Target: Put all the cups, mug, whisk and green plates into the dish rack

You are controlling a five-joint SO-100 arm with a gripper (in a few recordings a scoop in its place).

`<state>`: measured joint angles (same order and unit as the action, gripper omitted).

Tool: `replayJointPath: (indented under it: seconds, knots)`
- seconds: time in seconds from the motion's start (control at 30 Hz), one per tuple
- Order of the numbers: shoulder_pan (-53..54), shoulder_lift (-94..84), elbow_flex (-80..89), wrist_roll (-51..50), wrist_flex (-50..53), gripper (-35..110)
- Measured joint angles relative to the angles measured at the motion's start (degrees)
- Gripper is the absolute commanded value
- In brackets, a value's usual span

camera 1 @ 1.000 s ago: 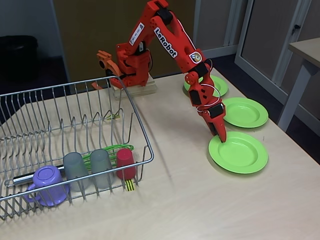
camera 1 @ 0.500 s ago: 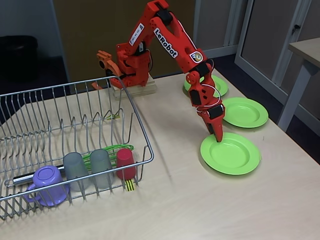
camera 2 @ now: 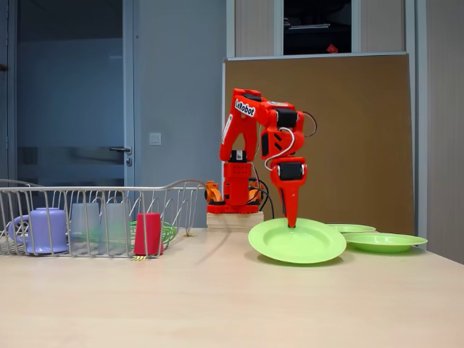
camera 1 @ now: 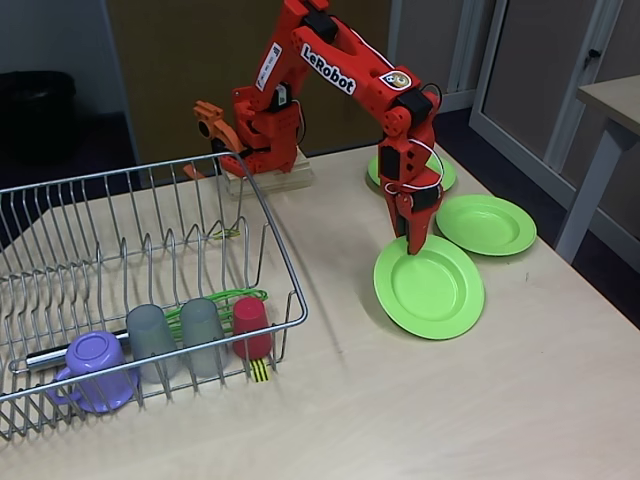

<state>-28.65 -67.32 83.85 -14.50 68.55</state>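
Pale wood table (camera 1: 520, 400) under everything, and the silver wire dish rack (camera 1: 60, 210) takes the left side of it, striped tag at its front edge. Inside, along the near wall, sit the lilac mug (camera 1: 92, 368), two grey cups (camera 1: 152, 338) and the red cup (camera 1: 250, 326), all where they were a second ago, with the green whisk (camera 1: 215, 300) lying behind them.

Now the orange arm (camera 1: 330, 70): it has pulled in toward its base and swung left in this view since a second ago, forearm now hanging almost straight down. The gripper (camera 1: 414, 240) is clamped on the far rim of the nearest green plate (camera 1: 430, 290), fingers pinched together over the edge.

And the plate has come with it! A second ago it lay flat further right and nearer the camera; now it sits further left and back, closer to the rack. The side view (camera 2: 297, 243) shows it tilted, gripped edge raised, its near side low at the table; whether that side touches, I cannot tell.

Second plate (camera 1: 486, 224) lies flat just to the right, its rim now very near the held one's. Third plate (camera 1: 440, 172) is behind the arm, partly hidden. Neither has moved.
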Motion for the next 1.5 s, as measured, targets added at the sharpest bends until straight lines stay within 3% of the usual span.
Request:
replayJointPath:
  seconds: [1.03, 1.5]
  knots:
    - [-0.3, 2.9, -30.7, 4.8, 25.2, 0]
    - [4.6, 5.8, -44.2, 13.7, 27.8, 0]
